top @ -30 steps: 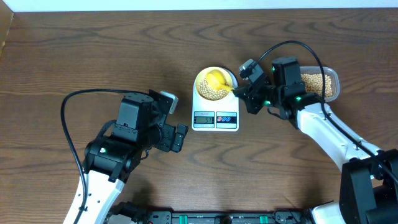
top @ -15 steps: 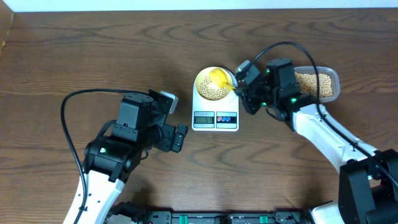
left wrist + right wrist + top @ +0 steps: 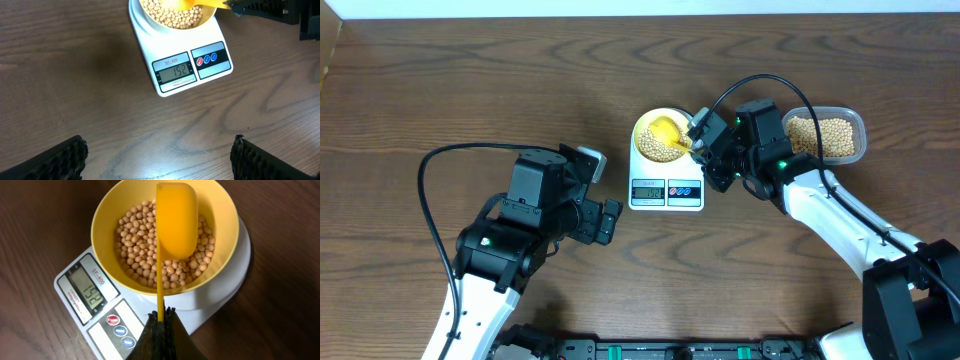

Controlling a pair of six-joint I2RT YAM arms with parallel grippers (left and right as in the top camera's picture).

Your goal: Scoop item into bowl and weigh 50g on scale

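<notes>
You have soft, even light from above: in the overhead view the dark brown wood-grain surface [image 3: 470,90] reads clearly and the arms cast only faint, blurred shadows. The white rounded-rectangular digital scale [image 3: 666,190] is bright but not blown out. In the left wrist view its grey display [image 3: 173,71] is sharp. A dim patch darkens the wood at upper left, a pale sheen lies low in the middle, and the left pincer [image 3: 159,152] shows as black fingers [image 3: 60,160] with little detail. In the right wrist view the pale-yellow round bowl [image 3: 105,225] and orange-yellow plastic scoop [image 3: 175,215] look crisp and saturated. The right pincer [image 3: 162,316] is a dark, soft-focus wedge, and the corners fall dim.
</notes>
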